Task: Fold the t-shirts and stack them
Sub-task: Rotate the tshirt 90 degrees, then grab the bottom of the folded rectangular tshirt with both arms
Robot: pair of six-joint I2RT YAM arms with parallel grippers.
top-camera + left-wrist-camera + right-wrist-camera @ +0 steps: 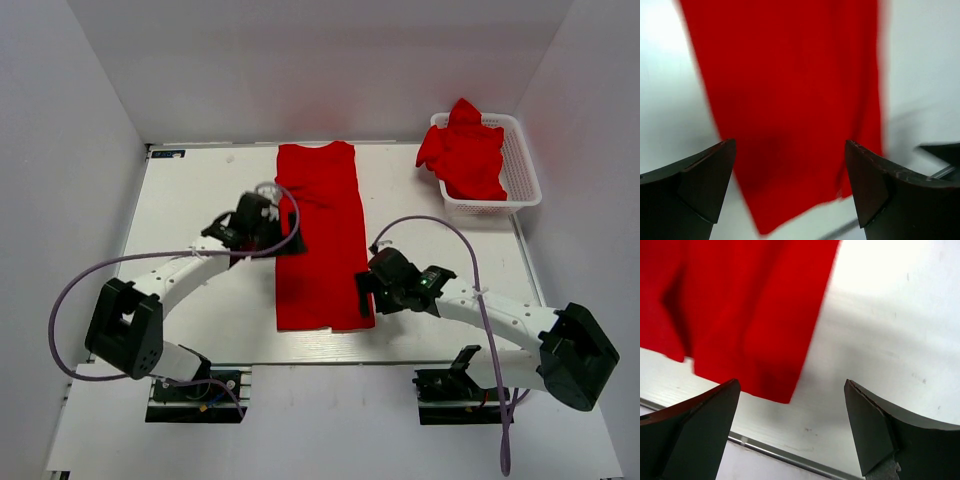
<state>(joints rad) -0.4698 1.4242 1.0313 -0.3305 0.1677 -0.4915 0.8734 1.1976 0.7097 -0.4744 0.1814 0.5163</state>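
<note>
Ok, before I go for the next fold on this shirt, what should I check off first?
1. The left gripper is open and empty: ok.
2. The right gripper is open and empty: ok.
3. The spread t-shirt lies flat as a long strip, sleeves tucked in: ok.
4. Its near right corner shows in the right wrist view: ok.
5. Both grippers are clear of the cloth: cannot tell, the wrist views are blurred.
6. The other t-shirts are folded: not ok, they lie crumpled in the basket.
</note>
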